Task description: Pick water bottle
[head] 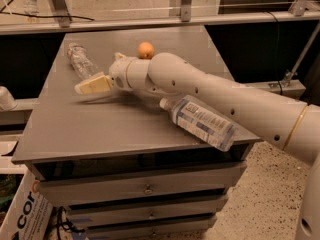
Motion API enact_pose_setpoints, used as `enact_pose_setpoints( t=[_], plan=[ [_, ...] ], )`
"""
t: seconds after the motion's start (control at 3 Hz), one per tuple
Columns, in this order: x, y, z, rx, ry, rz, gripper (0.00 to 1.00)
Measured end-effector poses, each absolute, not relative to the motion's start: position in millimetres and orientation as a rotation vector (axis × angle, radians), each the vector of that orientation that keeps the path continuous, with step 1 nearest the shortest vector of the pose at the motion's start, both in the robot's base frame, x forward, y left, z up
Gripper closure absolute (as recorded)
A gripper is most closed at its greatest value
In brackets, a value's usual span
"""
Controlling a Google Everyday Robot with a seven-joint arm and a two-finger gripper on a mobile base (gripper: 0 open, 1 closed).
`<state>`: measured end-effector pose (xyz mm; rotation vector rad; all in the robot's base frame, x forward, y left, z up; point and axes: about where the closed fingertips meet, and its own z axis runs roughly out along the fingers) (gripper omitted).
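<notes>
Claw [97,80] beside the water bottle [81,62], far half perhaps behind the arm [225,100], itself reaching in from the right.

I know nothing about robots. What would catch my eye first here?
The thick white arm stretched in from the right over the grey cabinet top, its gripper close by the near end of the small clear water bottle lying at the back left. Next, the bigger labelled bottle under the arm near the front right edge, and an orange ball at the back.
</notes>
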<state>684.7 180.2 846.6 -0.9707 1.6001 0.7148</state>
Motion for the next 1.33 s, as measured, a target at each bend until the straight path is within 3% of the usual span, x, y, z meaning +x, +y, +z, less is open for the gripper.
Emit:
enact_pose_setpoints(
  t=[1.33],
  plan=[
    [704.4, 240.8, 843.1, -1.024, 1.627, 0.685, 0.0]
  ],
)
